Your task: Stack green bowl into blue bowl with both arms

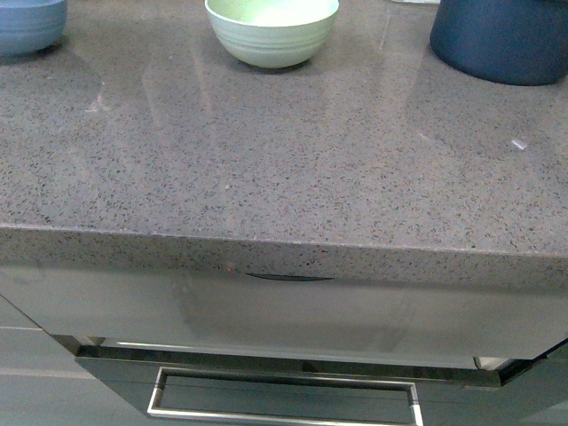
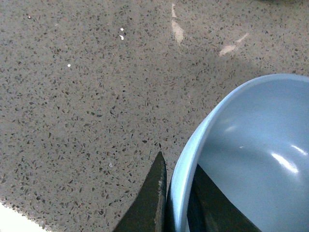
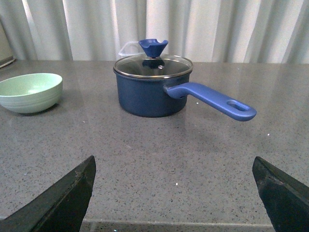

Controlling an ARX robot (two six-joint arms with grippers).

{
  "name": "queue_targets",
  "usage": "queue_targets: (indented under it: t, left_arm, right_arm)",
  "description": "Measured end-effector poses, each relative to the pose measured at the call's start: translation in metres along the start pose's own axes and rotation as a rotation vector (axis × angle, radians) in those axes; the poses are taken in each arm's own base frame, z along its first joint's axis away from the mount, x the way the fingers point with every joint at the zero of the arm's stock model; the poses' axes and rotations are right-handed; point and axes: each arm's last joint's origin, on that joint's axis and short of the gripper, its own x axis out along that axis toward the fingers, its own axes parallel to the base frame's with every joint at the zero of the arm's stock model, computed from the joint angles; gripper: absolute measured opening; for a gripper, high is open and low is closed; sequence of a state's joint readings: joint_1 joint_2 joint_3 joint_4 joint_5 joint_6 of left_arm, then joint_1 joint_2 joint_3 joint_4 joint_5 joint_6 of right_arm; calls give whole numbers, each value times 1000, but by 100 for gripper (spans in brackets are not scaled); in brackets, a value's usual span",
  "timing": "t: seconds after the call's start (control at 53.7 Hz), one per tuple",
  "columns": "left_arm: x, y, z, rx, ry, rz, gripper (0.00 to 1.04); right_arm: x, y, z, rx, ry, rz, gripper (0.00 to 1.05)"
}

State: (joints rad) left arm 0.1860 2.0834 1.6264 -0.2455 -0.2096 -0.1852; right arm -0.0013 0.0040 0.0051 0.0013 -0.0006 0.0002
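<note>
The green bowl (image 1: 272, 31) stands upright at the back middle of the grey speckled counter; it also shows in the right wrist view (image 3: 30, 92). The blue bowl (image 1: 27, 25) sits at the far back left, cut by the frame edge. In the left wrist view my left gripper (image 2: 175, 182) is shut on the blue bowl's rim (image 2: 193, 145), one finger outside, one inside. My right gripper (image 3: 174, 176) is open and empty, low over the counter's front edge, facing the pot. Neither arm shows in the front view.
A dark navy saucepan (image 3: 152, 89) with a glass lid and a long blue handle (image 3: 215, 100) stands at the back right, also in the front view (image 1: 501, 37). The counter's front edge (image 1: 284, 244) runs above a drawer. A white panelled wall stands behind.
</note>
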Motion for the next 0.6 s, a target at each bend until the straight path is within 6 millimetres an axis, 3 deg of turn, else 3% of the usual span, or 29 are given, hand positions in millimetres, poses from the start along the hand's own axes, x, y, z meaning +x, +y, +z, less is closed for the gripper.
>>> queue_targets:
  t: [0.186,0.391,0.596]
  left_arm:
    - [-15,-7,-1,9,-11,-29,7]
    - [-46,-35,-1,23,-49,-115,7]
    - [-55,-61,-14,50,-45,-165,7]
  right_arm:
    - [0,0,0,0,0,0,95]
    - [0,0,0,0,0,0,95]
    - [0,0,0,0,0,0,95]
